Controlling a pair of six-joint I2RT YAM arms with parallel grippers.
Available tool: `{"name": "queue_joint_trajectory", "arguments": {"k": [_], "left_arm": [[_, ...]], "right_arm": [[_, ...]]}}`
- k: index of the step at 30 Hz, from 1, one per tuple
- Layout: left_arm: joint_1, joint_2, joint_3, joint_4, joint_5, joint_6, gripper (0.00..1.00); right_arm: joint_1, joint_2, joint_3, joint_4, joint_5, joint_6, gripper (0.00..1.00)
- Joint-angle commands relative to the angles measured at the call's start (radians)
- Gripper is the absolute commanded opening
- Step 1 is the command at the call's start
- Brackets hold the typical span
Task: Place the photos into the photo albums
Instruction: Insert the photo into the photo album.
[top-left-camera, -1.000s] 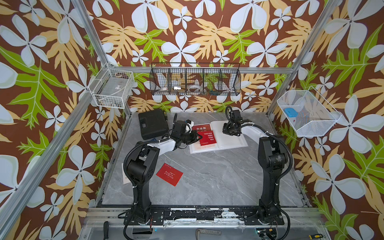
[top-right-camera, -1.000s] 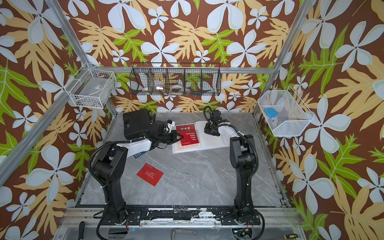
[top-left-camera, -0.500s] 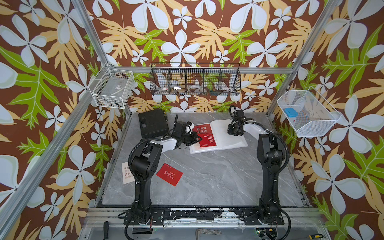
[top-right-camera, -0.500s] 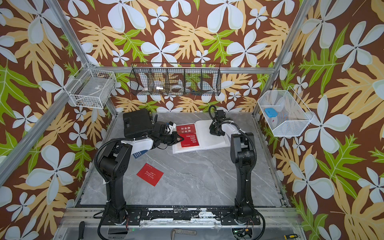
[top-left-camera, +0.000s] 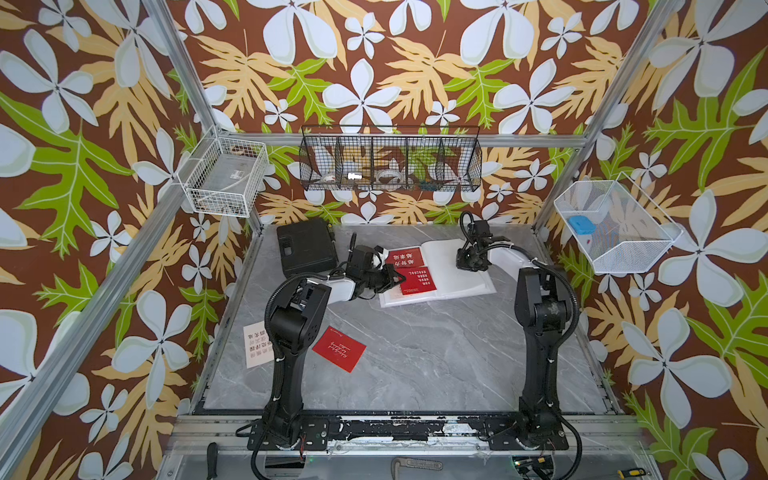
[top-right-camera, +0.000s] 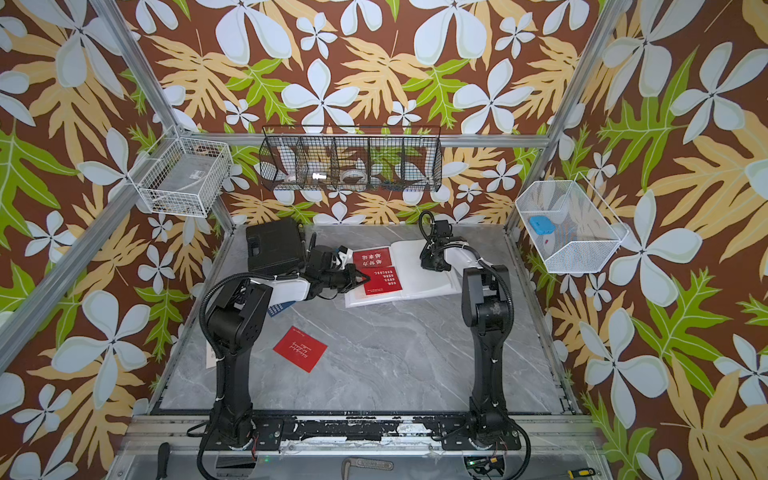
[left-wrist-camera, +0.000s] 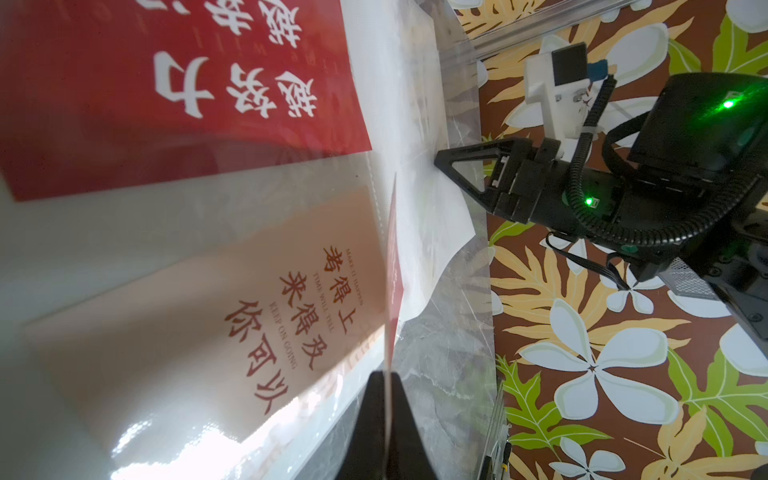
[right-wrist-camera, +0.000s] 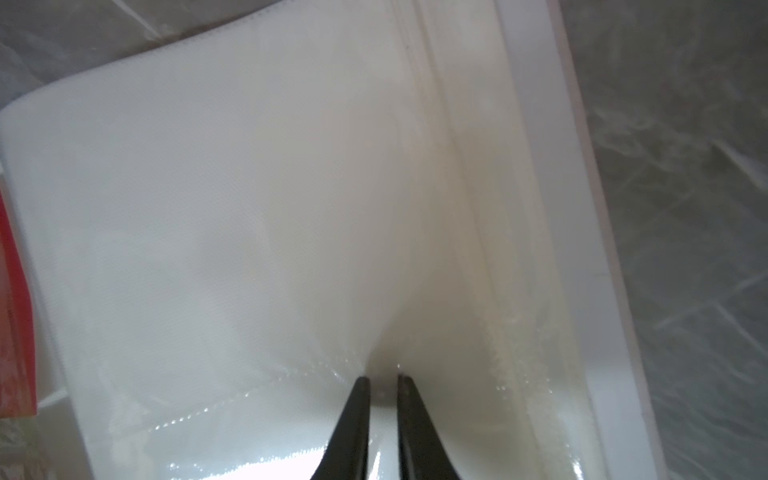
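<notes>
The left gripper (top-left-camera: 395, 279), clenched on a red card (top-left-camera: 417, 283) that its wrist view shows edge-on, has edged further over the open photo album (top-left-camera: 453, 286) in the last second. The card now lies across the lower left sleeve, below another red card (top-left-camera: 405, 257). The right gripper (right-wrist-camera: 383, 380), jaws nearly together, nips a pucker of the right-hand page (right-wrist-camera: 249, 208). Insertion looks under way. A loose red card (top-left-camera: 338, 348) and a cream card (top-left-camera: 254, 345) wait on the table (top-left-camera: 415, 365).
</notes>
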Motion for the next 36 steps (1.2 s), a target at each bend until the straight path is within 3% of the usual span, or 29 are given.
{"name": "queue_joint_trajectory", "arguments": {"k": [1, 10, 17, 36], "left_arm": [[0.001, 0.02, 0.017, 0.03, 0.016, -0.013, 0.0], [0.001, 0.071, 0.076, -0.052, 0.018, 0.031, 0.0], [0.001, 0.092, 0.099, -0.058, 0.052, -0.034, 0.0], [-0.005, 0.125, 0.164, -0.148, 0.061, -0.009, 0.0]], "right_arm": [[-0.003, 0.011, -0.014, -0.114, 0.04, -0.011, 0.17], [-0.003, 0.014, -0.016, -0.117, 0.038, -0.018, 0.18], [-0.003, 0.018, -0.019, -0.115, 0.022, -0.017, 0.18], [-0.003, 0.022, -0.022, -0.106, -0.002, -0.013, 0.17]]}}
